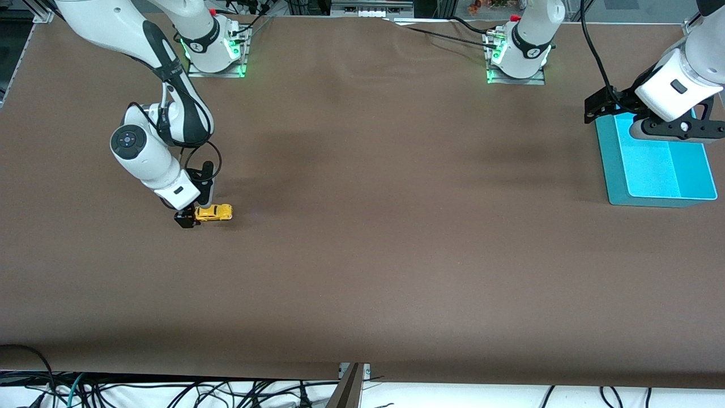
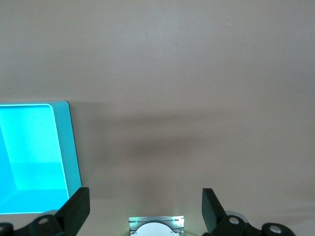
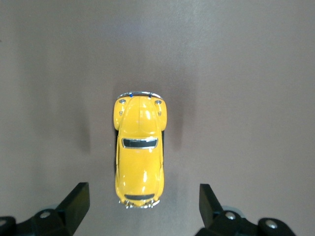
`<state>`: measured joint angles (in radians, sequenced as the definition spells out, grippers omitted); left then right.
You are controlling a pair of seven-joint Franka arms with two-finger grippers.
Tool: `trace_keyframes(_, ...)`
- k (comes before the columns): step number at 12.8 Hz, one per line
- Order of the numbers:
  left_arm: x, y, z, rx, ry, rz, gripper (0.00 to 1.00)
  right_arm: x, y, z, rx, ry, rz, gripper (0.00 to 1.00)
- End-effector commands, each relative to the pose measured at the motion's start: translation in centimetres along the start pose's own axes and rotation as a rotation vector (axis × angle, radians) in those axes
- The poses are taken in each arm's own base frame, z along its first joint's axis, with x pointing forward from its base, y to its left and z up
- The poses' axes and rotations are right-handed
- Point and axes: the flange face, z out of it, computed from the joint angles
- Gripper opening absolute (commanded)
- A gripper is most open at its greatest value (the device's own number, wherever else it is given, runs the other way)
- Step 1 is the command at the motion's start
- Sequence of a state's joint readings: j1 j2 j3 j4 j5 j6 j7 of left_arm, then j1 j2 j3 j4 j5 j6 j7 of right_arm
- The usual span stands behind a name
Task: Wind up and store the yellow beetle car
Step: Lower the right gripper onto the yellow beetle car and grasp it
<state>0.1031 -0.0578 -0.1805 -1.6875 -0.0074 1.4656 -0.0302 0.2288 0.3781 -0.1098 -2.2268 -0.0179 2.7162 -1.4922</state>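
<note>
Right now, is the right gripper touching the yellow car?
Apart. The right wrist view shows the yellow beetle car between the right gripper's open fingers with bare table on both sides.

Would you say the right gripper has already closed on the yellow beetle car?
No, the right gripper stands open, its fingers spread wide apart on either side of the yellow beetle car, which sits on the table untouched.

Beetle car (image 1: 214, 212) toward right arm's end
</note>
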Motion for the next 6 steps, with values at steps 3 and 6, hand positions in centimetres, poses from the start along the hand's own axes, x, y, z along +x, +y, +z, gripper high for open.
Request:
trace_keyframes(3,-0.49,-0.13,-0.59,-0.002,-0.006,0.004,1.0,0.36,-0.3,1.38,-0.028,0.002,-0.03,0.95)
trace_keyframes(6,-0.55,0.04,-0.66,-0.001,-0.005,0.007,1.0,0.61,-0.18,1.16,-0.03,0.004,-0.026,0.69)
